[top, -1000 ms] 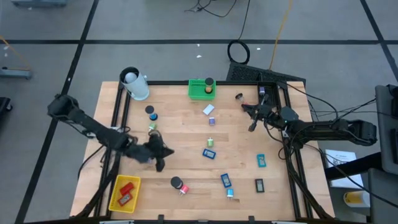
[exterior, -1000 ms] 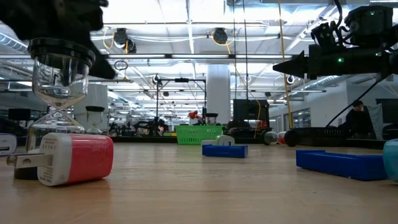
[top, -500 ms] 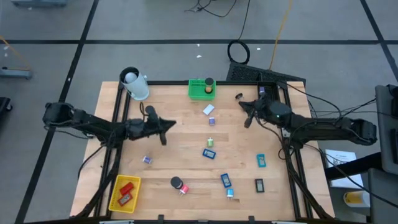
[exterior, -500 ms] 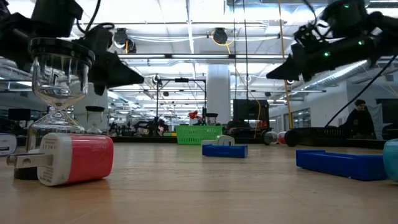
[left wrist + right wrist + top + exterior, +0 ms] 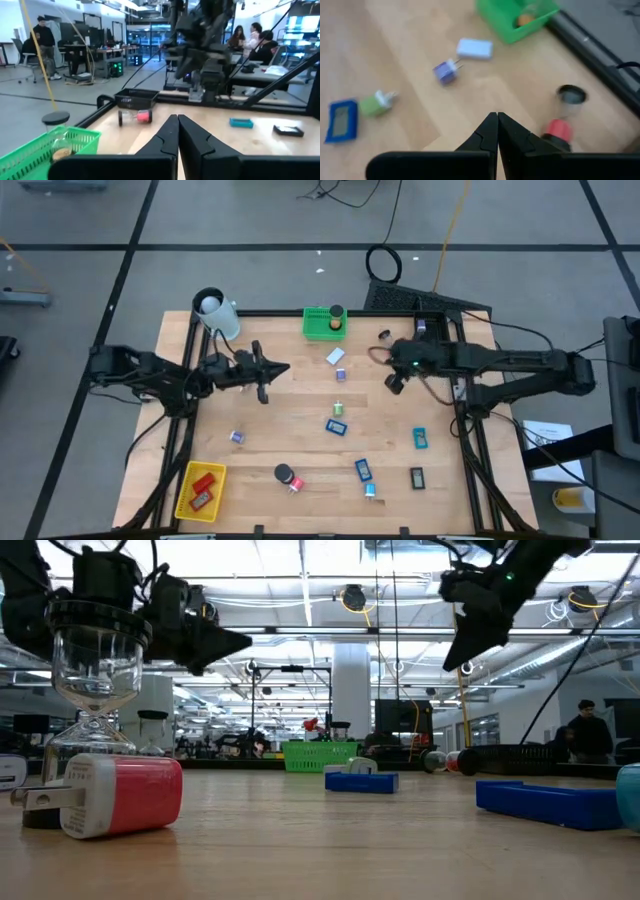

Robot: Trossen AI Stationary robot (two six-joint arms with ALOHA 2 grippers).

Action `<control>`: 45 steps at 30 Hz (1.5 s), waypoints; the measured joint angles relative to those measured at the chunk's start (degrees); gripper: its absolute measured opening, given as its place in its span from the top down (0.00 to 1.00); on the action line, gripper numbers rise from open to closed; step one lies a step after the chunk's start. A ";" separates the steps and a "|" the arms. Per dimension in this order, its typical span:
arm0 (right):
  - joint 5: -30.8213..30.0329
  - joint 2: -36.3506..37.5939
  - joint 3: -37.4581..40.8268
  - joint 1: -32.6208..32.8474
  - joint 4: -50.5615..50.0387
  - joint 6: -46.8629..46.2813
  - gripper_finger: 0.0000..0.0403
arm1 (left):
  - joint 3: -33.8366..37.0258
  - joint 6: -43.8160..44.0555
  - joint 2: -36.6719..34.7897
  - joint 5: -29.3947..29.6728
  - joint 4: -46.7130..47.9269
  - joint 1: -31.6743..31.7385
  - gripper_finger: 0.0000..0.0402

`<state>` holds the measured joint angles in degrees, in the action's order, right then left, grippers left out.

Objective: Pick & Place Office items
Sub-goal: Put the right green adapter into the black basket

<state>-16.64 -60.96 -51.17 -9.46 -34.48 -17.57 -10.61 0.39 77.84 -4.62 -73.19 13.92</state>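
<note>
The left gripper (image 5: 178, 131) filled the bottom centre of the frame, its two dark fingers (image 5: 161, 139) pressed together to a point. A green mesh basket (image 5: 37, 150) sat at the lower left. Above the fingertips, left of centre, a small hourglass with a red end (image 5: 135, 116) lay on the wooden table (image 5: 260, 137). A teal block (image 5: 241, 122) and a dark block (image 5: 288, 130) lay at right. The other arm (image 5: 202, 45) loomed at the upper centre, and people stood in the background.
</note>
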 joint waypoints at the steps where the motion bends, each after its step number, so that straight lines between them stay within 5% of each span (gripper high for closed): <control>1: 1.43 -2.06 -1.39 0.45 -0.76 0.16 1.00 | 0.00 -0.05 0.83 -0.22 -0.47 0.63 0.99; 12: 14.98 -23.20 -17.62 3.14 -10.39 8.42 0.80 | 0.00 -1.23 5.18 -0.38 -0.61 6.74 0.96; 29: 15.45 -41.29 -25.38 9.17 -5.65 40.39 0.34 | 0.00 0.06 5.22 -0.46 0.13 7.29 0.93; 45: 18.38 -44.01 -25.43 10.55 3.37 59.31 0.33 | -0.07 -0.48 5.22 -0.44 0.09 7.29 0.92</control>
<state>1.74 -104.97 -76.60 1.09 -31.11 41.73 -10.68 -0.09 83.07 -5.06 -73.10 21.21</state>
